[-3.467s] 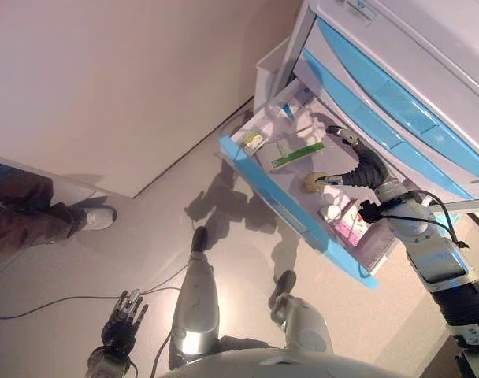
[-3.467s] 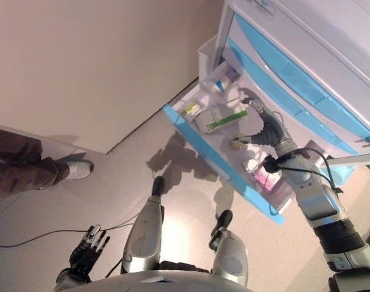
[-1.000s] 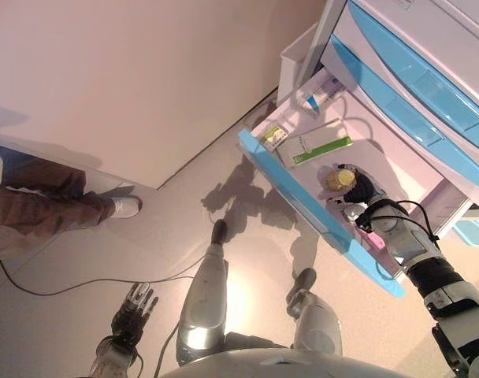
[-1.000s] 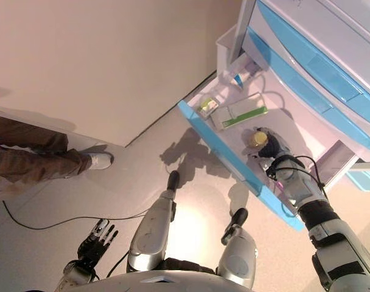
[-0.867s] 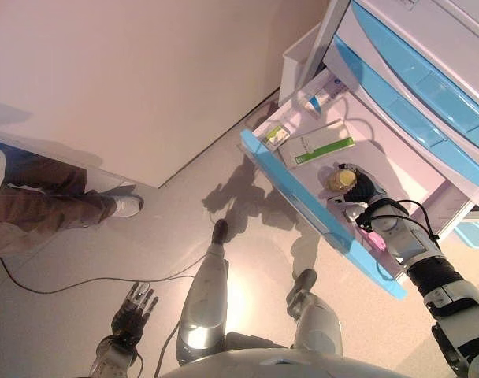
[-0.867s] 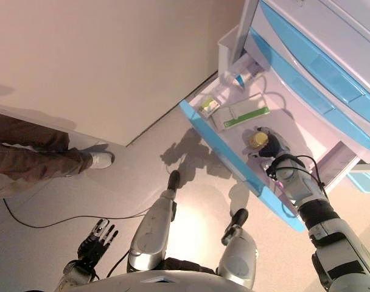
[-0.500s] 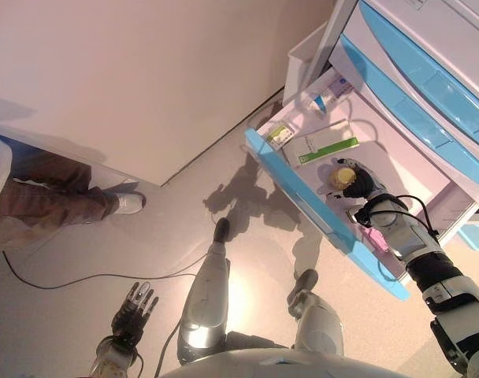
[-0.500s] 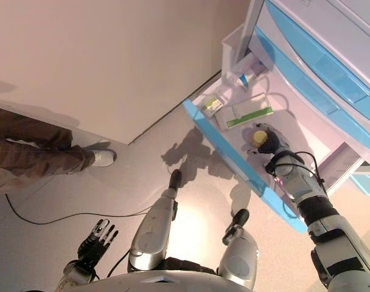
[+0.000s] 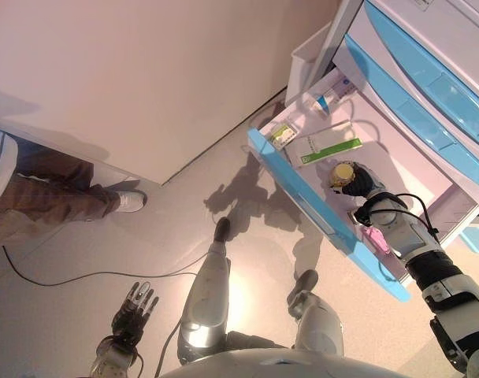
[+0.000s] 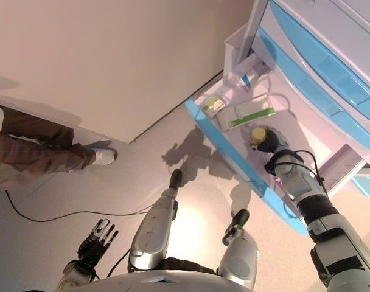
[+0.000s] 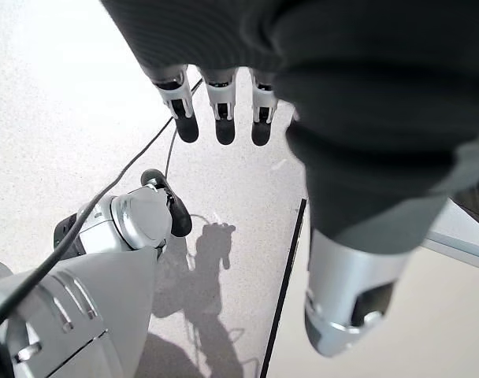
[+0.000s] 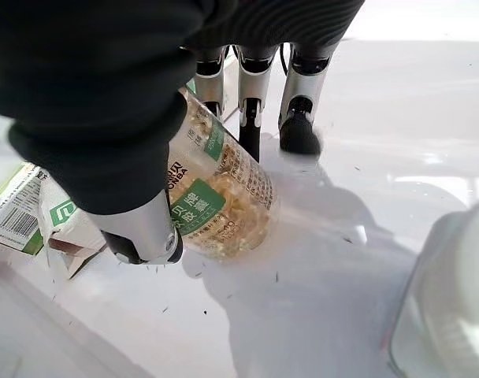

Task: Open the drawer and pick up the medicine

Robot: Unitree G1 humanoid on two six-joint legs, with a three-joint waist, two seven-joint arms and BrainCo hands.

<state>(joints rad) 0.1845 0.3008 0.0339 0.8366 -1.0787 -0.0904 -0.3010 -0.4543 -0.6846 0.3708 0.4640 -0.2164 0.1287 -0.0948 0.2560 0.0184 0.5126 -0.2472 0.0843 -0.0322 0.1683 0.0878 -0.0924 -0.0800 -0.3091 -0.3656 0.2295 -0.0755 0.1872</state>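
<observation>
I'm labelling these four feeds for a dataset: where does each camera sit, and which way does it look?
Left eye view: on the head, looking down at the open drawer, both arms showing.
Right eye view: beside it, same scene; a person's leg at the left edge.
Left wrist view: on the left arm, looking past the idle left robot hand at the floor.
Right wrist view: on the right arm, looking at the right robot hand curled round the medicine bottle.
The bottle also shows in both eye views.

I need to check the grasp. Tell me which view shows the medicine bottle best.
The right wrist view: the clear medicine bottle shows near its middle, with the right hand curled round it. Both eye views show only its yellow cap above the open drawer. The left wrist view shows none.
</observation>
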